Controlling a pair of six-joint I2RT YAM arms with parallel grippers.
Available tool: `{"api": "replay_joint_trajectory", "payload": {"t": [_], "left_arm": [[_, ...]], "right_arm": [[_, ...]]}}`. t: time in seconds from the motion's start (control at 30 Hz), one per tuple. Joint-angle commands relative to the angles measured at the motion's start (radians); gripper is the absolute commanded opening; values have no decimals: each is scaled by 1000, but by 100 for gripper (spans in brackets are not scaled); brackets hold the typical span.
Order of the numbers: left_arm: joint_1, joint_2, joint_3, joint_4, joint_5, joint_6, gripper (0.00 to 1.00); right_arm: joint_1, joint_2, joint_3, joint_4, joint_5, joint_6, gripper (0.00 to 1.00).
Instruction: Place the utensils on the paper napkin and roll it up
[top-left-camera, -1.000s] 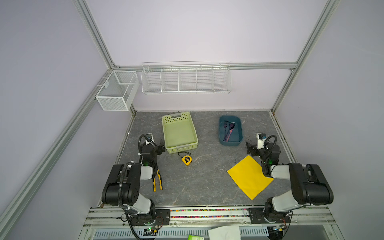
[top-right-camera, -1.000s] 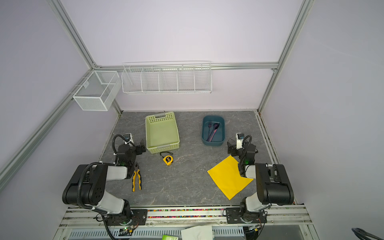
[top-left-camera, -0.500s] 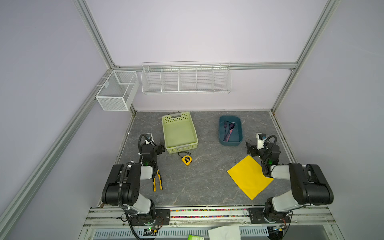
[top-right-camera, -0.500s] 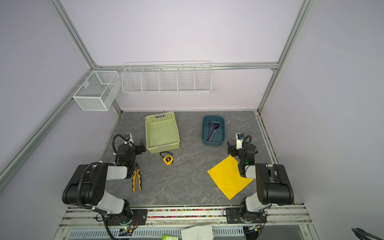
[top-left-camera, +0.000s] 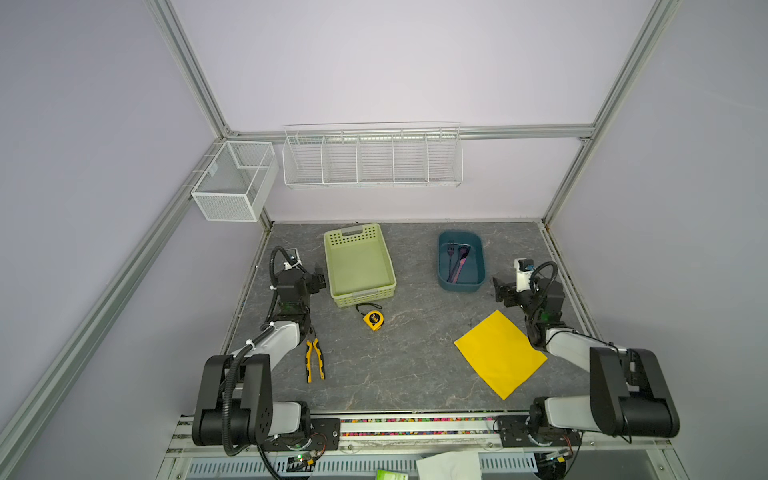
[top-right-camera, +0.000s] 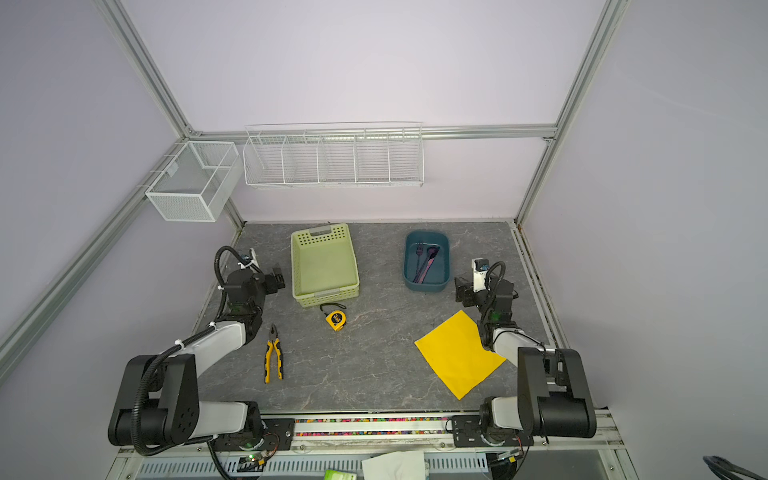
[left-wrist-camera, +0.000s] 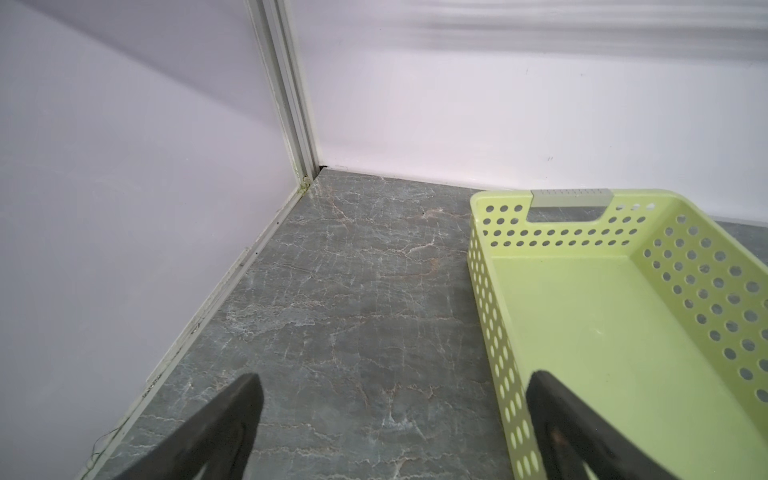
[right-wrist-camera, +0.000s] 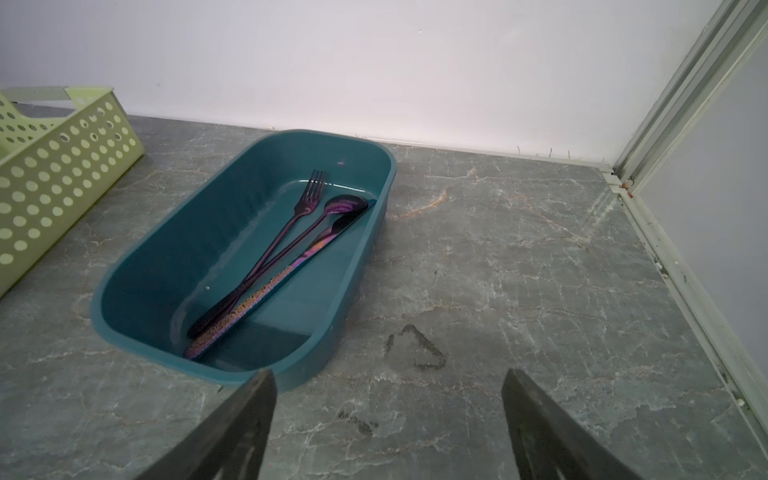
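Note:
The utensils (right-wrist-camera: 291, 245), a dark fork, a spoon and a third piece with purplish sheen, lie together inside a teal tub (right-wrist-camera: 374, 153) at the back right, seen in both top views (top-left-camera: 456, 264) (top-right-camera: 424, 264). The paper napkin (top-left-camera: 498, 353) (top-right-camera: 459, 353) lies flat and bare at the front right, turned like a diamond. My right gripper (right-wrist-camera: 388, 378) (top-left-camera: 500, 289) is open and empty, low beside the tub's near right corner. My left gripper (left-wrist-camera: 392, 382) (top-left-camera: 318, 278) is open and empty too, beside the green basket's left wall.
A green perforated basket (top-left-camera: 361, 297) (left-wrist-camera: 490, 332) stands at the back middle. A yellow tape measure (top-left-camera: 372, 320) lies just in front of it. Yellow-handled pliers (top-left-camera: 314, 359) lie by the left arm. White wire racks (top-left-camera: 372, 156) hang on the back wall.

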Motion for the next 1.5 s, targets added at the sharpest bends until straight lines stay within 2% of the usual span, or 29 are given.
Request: {"api": "replay_joint_trajectory", "payload": {"t": [0.0, 0.2, 0.33, 0.47, 0.67, 0.97, 1.2, 1.47], "left_arm": [[4, -42, 86, -188, -31, -42, 100], [1, -44, 225, -444, 39, -154, 98], [1, -7, 306, -597, 158, -162, 94], [1, 51, 368, -696, 261, -166, 85], [-6, 150, 456, -781, 333, -160, 72], [-56, 285, 560, -827, 342, -107, 45], [-76, 330, 606, -866, 264, -65, 37], [-80, 342, 594, -871, 227, -77, 36]], "right_arm": [[12, -35, 60, -160, 4, -14, 88], [38, -45, 173, -351, 1, 60, 89], [58, -26, 223, -424, -2, 86, 90], [75, -10, 251, -470, -14, 133, 93], [106, 5, 293, -512, -7, 167, 95], [133, 19, 334, -537, -18, 176, 97], [149, 10, 360, -573, 4, 159, 97], [158, 12, 432, -628, 10, 158, 97]]}}
